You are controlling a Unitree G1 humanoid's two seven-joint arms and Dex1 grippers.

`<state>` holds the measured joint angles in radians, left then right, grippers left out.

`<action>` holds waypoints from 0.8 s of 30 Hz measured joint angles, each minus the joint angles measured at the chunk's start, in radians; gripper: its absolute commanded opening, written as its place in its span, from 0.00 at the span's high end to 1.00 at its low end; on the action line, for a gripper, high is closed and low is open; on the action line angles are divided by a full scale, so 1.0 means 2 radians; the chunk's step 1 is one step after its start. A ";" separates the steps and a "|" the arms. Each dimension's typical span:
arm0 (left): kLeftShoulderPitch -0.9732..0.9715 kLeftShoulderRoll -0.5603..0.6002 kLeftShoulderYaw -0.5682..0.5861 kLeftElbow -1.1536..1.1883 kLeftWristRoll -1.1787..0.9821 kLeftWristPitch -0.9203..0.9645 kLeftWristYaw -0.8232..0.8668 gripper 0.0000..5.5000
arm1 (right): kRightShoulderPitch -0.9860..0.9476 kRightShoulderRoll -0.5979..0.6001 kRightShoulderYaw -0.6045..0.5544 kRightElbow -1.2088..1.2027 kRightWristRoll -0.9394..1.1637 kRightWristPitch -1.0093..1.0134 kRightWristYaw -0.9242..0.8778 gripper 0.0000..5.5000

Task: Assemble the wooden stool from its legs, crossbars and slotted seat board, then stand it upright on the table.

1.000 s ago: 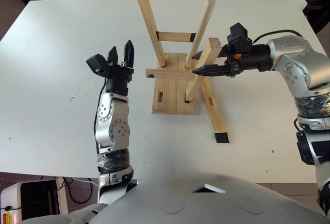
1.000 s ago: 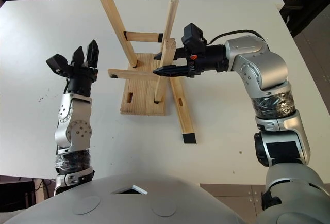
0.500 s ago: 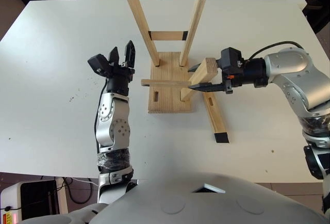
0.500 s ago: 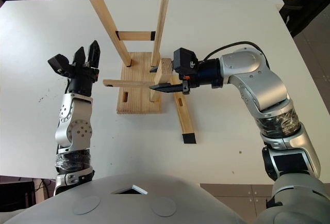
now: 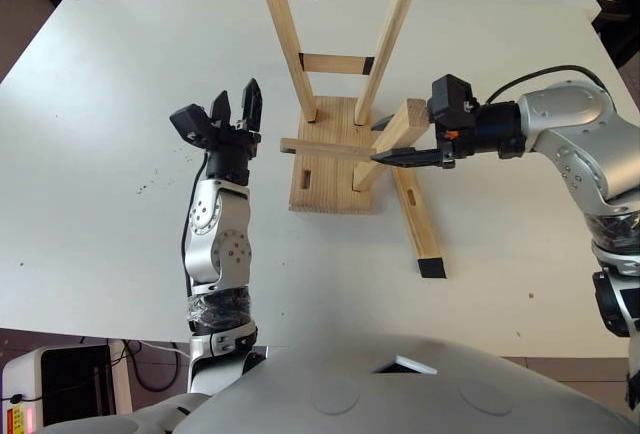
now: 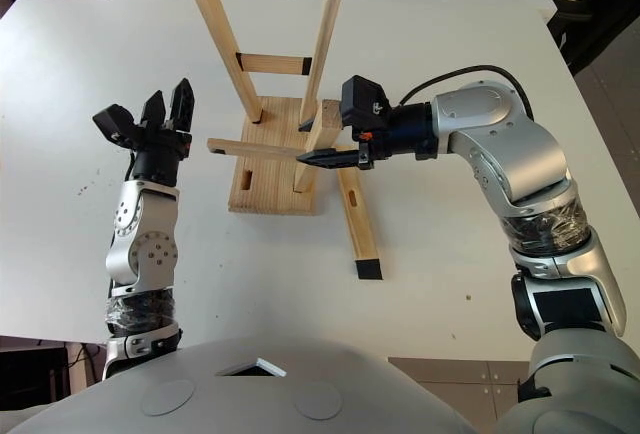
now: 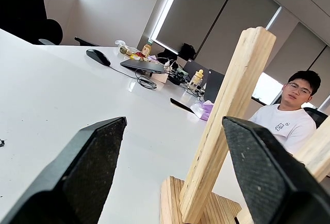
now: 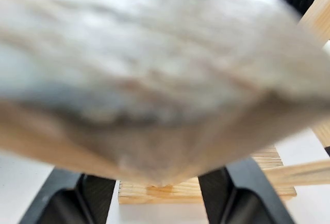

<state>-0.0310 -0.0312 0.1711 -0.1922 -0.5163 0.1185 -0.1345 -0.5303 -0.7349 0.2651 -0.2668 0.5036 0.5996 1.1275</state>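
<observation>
A square, pale-wood loose leg (image 5: pixel 418 224), black-capped at its near end, is lying on the smooth white bench (image 5: pixel 100 74) just right of the flat slotted seat board (image 5: pixel 325 189). Left of the board, the left pincer (image 5: pixel 235 104) is gaping wide, touching nothing. Over the board, the right pincer (image 5: pixel 385 144) is clamping a tilted leg (image 5: pixel 400 126) bearing a thin crossbar (image 5: pixel 320 148). Two joined legs (image 5: pixel 290 49) are standing at the board's far edge.
</observation>
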 measured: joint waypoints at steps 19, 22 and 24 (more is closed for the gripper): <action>-0.003 0.012 0.013 0.021 0.001 -0.005 -0.010 0.37 | -0.011 0.003 -0.017 0.015 -0.018 0.021 0.006 0.42; -0.003 0.015 0.020 0.026 0.000 -0.005 -0.014 0.37 | 0.015 -0.027 -0.044 0.009 -0.015 0.025 0.015 0.42; -0.002 0.021 0.026 0.026 -0.001 -0.005 -0.019 0.37 | 0.046 -0.052 -0.059 0.010 -0.018 0.024 0.019 0.42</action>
<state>-0.0352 0.0105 0.2238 -0.1403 -0.5179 0.1085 -0.1726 -0.4374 -0.8381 0.1469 -0.2477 0.4686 0.6481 1.1658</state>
